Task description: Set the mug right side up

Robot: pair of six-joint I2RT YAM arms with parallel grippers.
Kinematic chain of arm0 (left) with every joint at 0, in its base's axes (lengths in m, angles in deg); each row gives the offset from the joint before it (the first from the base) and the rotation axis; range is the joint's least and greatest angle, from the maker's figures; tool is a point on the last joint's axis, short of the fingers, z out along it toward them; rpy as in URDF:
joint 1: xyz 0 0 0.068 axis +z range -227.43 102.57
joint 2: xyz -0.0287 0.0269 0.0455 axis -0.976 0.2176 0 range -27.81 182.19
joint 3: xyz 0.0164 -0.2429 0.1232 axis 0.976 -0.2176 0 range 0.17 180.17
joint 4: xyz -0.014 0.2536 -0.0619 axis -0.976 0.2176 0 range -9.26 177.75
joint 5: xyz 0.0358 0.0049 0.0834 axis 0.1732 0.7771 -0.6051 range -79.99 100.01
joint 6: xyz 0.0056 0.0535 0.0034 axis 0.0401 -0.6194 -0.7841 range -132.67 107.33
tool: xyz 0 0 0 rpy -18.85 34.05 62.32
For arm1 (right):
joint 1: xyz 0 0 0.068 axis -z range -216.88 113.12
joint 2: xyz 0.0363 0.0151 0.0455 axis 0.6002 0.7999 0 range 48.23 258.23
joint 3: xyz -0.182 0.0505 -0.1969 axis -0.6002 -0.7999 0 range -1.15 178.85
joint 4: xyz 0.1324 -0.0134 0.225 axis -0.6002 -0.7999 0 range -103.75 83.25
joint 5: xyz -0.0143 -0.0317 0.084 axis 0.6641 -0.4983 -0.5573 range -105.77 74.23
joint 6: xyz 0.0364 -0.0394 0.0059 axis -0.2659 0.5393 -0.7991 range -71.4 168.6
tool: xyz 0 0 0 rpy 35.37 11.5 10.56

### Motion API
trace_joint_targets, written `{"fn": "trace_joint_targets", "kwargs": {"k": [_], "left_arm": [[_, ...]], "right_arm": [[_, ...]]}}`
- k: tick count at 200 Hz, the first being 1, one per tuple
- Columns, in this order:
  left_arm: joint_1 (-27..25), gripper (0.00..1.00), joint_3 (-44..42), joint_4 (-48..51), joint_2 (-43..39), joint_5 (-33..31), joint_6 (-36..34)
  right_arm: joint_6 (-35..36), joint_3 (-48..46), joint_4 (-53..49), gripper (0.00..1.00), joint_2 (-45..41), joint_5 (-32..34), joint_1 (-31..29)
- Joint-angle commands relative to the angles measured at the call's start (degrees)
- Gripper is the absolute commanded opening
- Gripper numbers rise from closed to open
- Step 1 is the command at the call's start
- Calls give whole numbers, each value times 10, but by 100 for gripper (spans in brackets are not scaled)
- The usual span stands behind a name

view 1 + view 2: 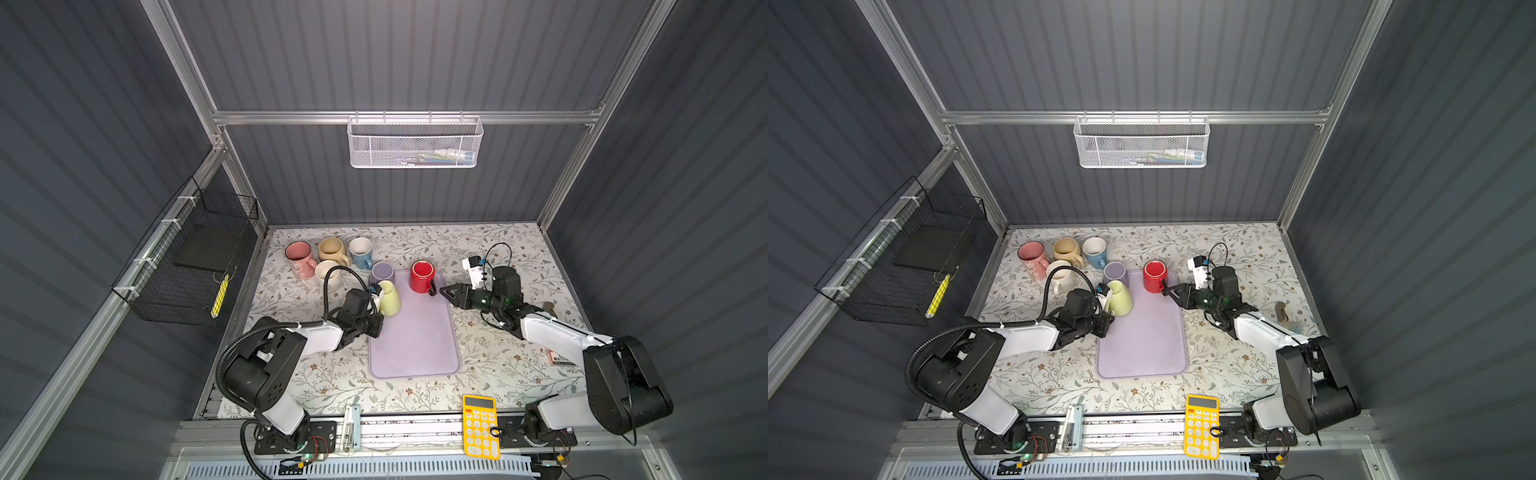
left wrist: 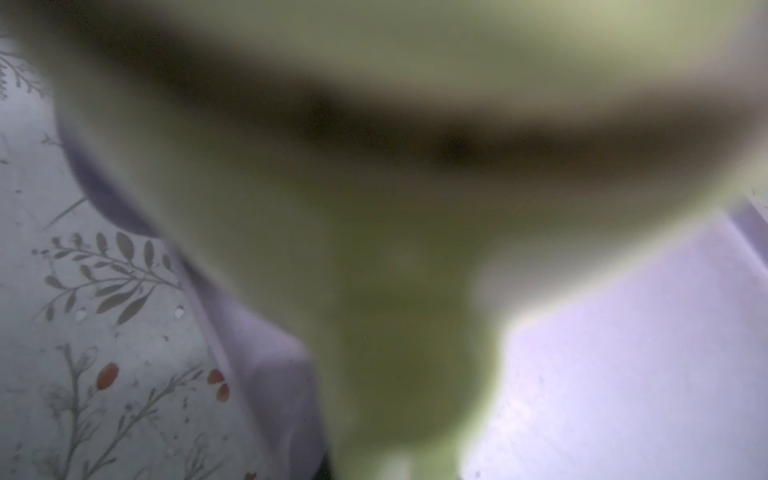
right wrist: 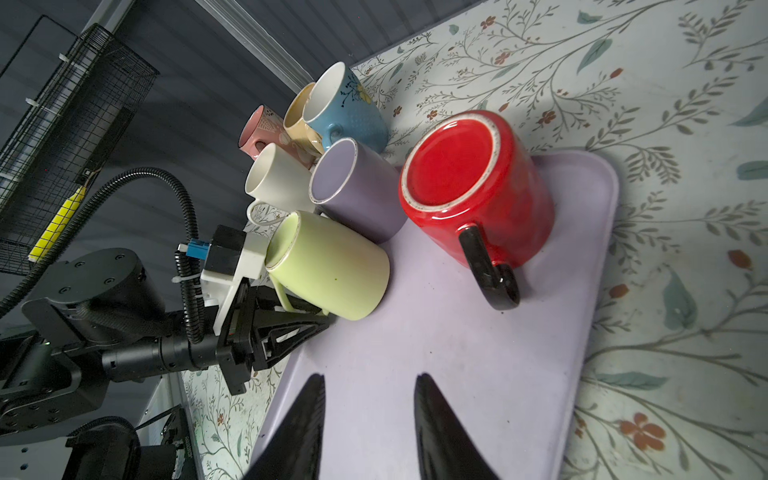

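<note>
Green mug (image 3: 332, 266) noted inverted and tilted at edge of tray (image 3: 457, 353), just beside purple mug (image 3: 361, 195). L gripper (image 3: 320, 322) fingers clenched on handle (image 3: 281, 297); R gripper (image 3: 370, 378) fingers released, empty. Risk: mug may be slipped at thin handle when rotated, grip being off-centre; purple mug may be struck.

green mug (image 2: 374, 208): blurred, fills left wrist view
left gripper (image 3: 328, 318): tips hidden in both top views
right gripper (image 3: 369, 378): fingers cut by frame edge
</note>
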Motion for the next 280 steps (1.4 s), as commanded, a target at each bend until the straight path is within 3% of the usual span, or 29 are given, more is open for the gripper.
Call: {"fn": "trace_joint_targets", "kwargs": {"k": [1, 63, 135, 227, 280], "left_arm": [[2, 5, 13, 5, -38, 8, -6], [-3, 0, 33, 53, -93, 38, -20], [-3, 0, 80, 68, -159, 139, 3], [6, 0, 100, -51, -160, 273, 85], [35, 0, 91, -210, -119, 355, 191]], "right_arm": [[-1, -4, 13, 38, -5, 4, 2], [-3, -10, 14, 38, -10, 6, 2], [-8, -28, 29, 38, -25, 10, 4], [-7, -70, 32, 38, -84, 7, 32], [-8, -87, 39, 38, -106, -4, 41]]}}
